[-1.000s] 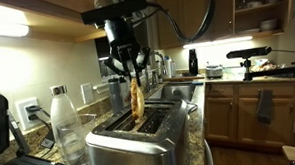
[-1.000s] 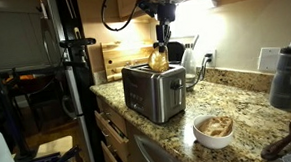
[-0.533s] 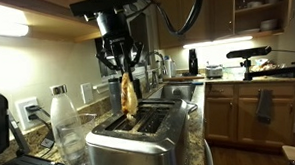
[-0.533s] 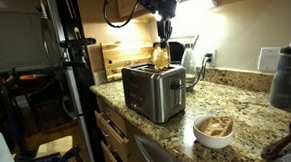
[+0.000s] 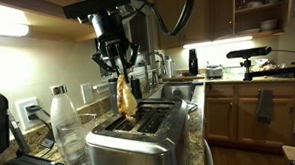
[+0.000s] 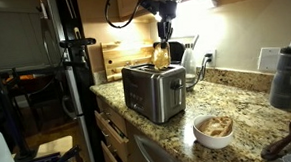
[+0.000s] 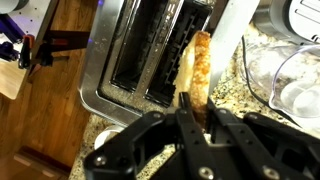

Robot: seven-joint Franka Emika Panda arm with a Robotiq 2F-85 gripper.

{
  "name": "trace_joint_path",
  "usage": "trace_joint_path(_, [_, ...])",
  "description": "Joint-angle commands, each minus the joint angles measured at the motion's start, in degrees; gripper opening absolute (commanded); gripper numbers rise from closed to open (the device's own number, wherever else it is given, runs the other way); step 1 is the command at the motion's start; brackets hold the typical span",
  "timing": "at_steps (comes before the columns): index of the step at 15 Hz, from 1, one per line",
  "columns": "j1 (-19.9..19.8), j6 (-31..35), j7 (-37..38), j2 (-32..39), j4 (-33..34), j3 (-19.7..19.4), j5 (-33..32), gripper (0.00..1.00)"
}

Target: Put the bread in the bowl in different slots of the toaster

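Gripper (image 5: 118, 66) clamped on a golden bread slice (image 5: 125, 96), hanging just above the stainless toaster (image 5: 140, 138) near the worktop's front corner. Square it with a dark slot (image 7: 135, 50) (looks slightly tilted), then lower straight. More in the white bowl (image 6: 214, 130).

One toaster, two slots, one slice in the air, one bowl, one clear bottle.

A single toaster (image 5: 140, 138) stands on the counter, with two long dark slots (image 7: 135, 45) side by side in its top. One bread slice (image 5: 125, 95) hangs above the toaster in the one gripper (image 5: 117, 64). One white bowl (image 6: 201, 138) sits on the counter near the toaster in an exterior view, and the bread pieces (image 6: 217, 125) in it are too small to count. One clear bottle (image 5: 64, 121) with one white cap stands just beside the toaster. One dark container (image 6: 286, 79) stands well apart from the toaster, at the picture's edge.
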Motion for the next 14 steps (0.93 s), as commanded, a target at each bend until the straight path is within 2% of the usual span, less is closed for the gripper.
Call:
trace_joint_path(1, [1.68, -2.75, 3.99, -1.19, 0.16, -0.9, -1.69, 0.1])
trace_joint_path(14, [1.91, -4.27, 12.52, -5.27, -3.13, -0.66, -4.97, 0.1])
